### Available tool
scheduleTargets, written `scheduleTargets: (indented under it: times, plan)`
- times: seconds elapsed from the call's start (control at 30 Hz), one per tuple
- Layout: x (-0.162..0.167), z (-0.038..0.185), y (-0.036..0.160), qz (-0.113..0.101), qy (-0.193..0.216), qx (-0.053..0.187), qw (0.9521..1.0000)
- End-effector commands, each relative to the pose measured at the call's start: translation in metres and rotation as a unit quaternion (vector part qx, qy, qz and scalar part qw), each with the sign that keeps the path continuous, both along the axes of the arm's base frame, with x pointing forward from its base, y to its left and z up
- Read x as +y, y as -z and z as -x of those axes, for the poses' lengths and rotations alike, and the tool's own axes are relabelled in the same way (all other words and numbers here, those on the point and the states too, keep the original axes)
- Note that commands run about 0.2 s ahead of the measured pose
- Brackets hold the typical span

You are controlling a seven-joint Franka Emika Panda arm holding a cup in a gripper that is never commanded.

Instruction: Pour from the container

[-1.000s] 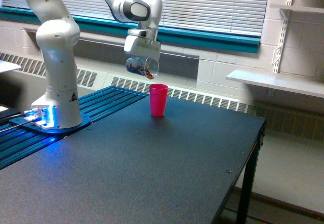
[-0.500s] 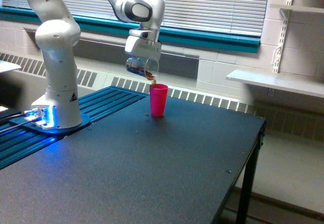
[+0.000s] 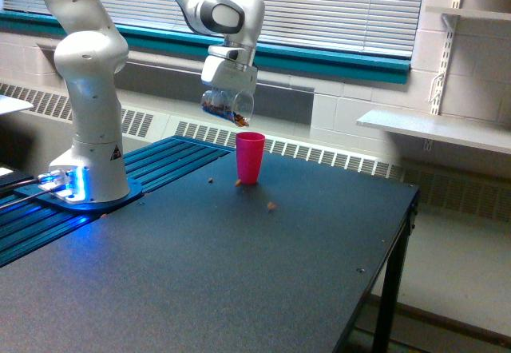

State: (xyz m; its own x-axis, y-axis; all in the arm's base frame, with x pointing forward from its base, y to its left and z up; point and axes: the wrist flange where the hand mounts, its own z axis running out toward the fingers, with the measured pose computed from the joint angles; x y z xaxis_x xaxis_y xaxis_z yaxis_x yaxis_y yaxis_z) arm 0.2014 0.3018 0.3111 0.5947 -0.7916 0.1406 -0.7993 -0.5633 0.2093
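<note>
Above table [image 3: 239, 273], container [image 3: 227, 106] tilted rim-down.

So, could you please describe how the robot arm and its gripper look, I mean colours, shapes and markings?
The arm is glossy white with thick rounded segments and dark grey joint caps. Its column bears a small black triangle mark and stands on a round base glowing blue, with cables leading off toward the exterior view's left. The gripper is a boxy white block; its fingers are too small to make out.
</note>
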Motion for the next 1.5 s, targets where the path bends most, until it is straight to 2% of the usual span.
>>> scheduleTargets:
  times: [0.03,1.5]
  plan:
    - [0.002,-0.005,0.0,0.002,-0.018,0.01,0.9998]
    - [0.014,0.002,0.005,0.014,-0.029,0.052,0.9981]
